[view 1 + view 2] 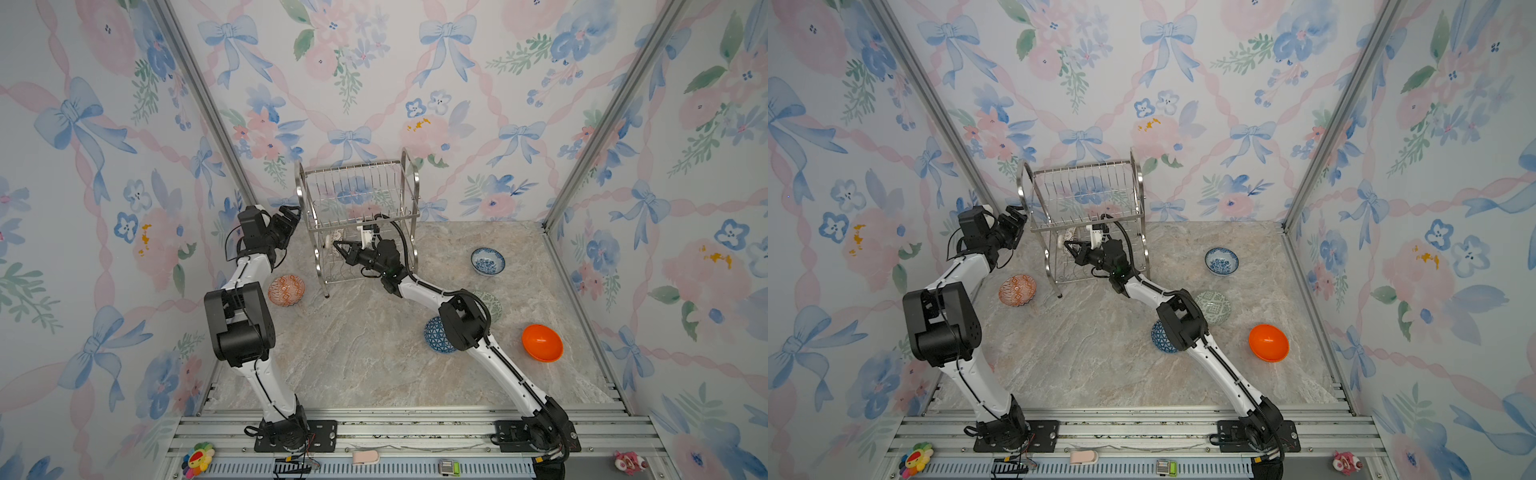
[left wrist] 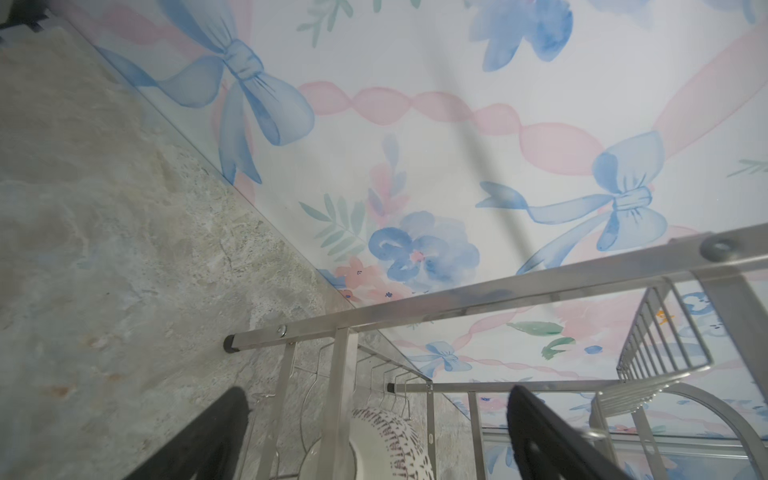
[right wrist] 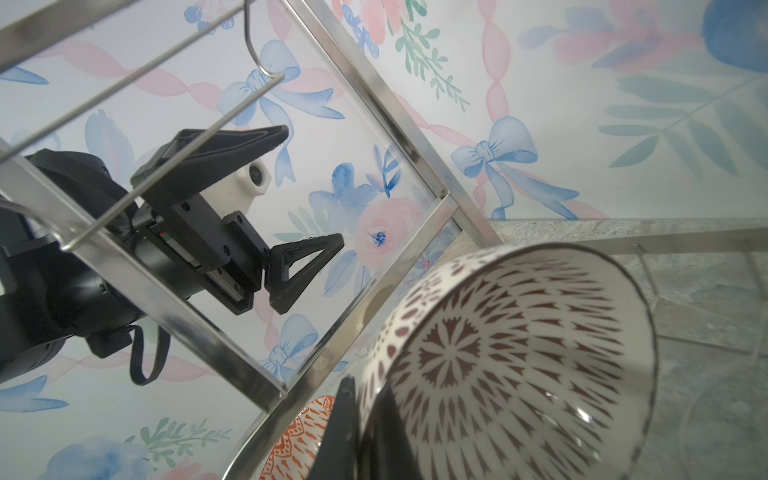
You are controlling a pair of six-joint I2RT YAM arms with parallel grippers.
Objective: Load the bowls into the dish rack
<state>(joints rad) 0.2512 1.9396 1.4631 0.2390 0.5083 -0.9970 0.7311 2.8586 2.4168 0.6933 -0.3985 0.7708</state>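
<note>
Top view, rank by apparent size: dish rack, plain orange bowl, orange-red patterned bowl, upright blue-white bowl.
1. dish rack, by far.
2. plain orange bowl, though nearest the camera.
3. orange-red patterned bowl and upright blue-white bowl: too alike to rank.

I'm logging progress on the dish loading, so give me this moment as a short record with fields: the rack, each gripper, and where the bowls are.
dish rack: two tiers, at the back of the table
right gripper: shut on white dark-patterned bowl, inside the lower tier
left gripper: open, holding nothing, beside the rack's left frame
bowls on table: orange-red patterned bowl left of rack; blue-white bowl, grey-green bowl, blue lattice bowl, plain orange bowl to its right
bowls loaded: none released yet
</note>
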